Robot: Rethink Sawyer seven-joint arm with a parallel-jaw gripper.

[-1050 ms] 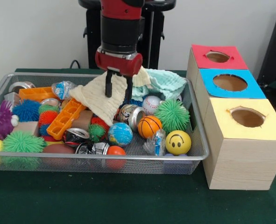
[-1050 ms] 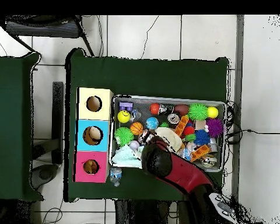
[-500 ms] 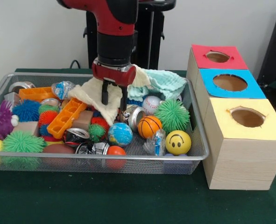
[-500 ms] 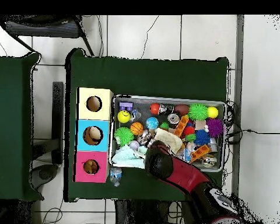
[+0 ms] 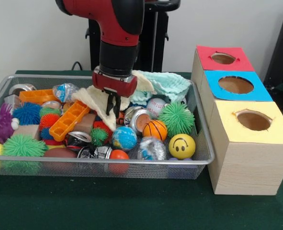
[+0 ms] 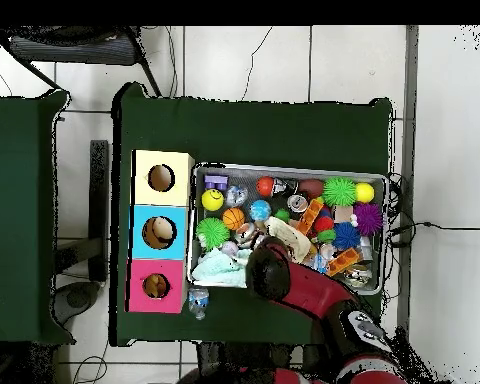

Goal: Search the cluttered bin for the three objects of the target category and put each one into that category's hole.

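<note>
1. Since the earlier frames the gripper has sunk lower into the wire bin, its fingers now pinched together on the cream cloth, which is bunched up more than before.
2. Right of it, a crushed can now shows its open end, and the crumpled packet has shifted beside the smiley ball.
3. The cloth sits directly under the gripper, mid-bin, well left of the three-hole box.

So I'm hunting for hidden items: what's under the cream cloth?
The cream cloth drapes over the orange tray's end; the gripper presses into it. Anything beneath is covered.
</note>
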